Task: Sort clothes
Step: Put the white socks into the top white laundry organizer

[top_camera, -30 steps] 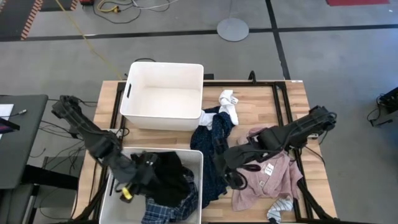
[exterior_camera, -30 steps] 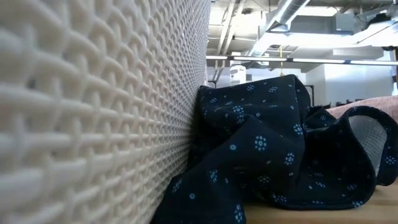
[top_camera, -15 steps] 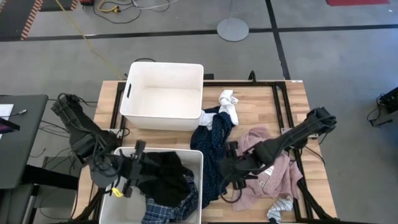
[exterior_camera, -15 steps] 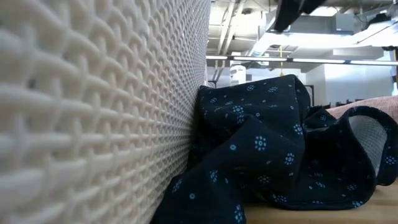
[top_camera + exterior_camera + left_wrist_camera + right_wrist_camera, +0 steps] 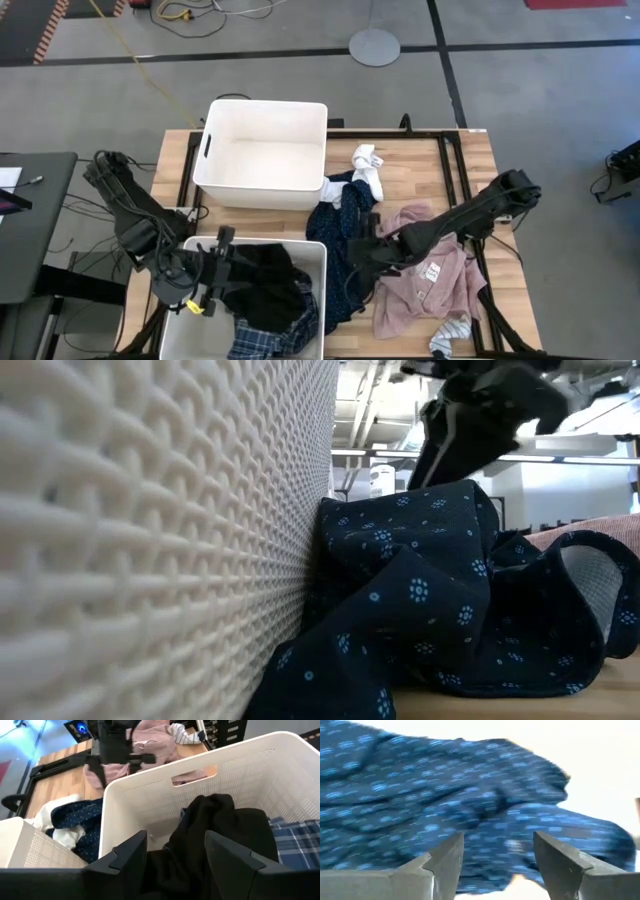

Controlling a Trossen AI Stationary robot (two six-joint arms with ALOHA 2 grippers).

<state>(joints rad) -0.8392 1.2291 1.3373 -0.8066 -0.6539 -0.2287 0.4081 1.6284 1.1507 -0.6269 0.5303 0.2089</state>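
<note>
Hovering over the crumpled navy dotted fabric piece [image 5: 340, 245], the right gripper [image 5: 362, 258] has its 2 dark fingers spread apart with nothing between them; in the right wrist view the dotted cloth [image 5: 470, 820] fills the space just beyond both fingertips, and whether they touch it cannot be told. In the low view this gripper [image 5: 480, 410] shows above the navy heap [image 5: 440, 610], which lies against the woven wall of a white bin [image 5: 160, 540]. On the other side of the right gripper, a pale pink buttoned shirt [image 5: 430, 285] lies spread on the wooden slatted table [image 5: 420, 165], with a small striped sock [image 5: 450, 335] at its near corner. A small white sock [image 5: 368, 165] lies at the far end of the navy piece, near the table's middle.

The left gripper [image 5: 222, 272] hovers above the near white perforated plastic bin [image 5: 180, 300], fingers parted and holding nothing, with the black garment [image 5: 220, 835] heaped right ahead of them. Beside the black garment in that bin lies a blue-white plaid shirt [image 5: 295, 837]. The second white plastic bin [image 5: 265, 112], at the table's far left, holds no clothes.
</note>
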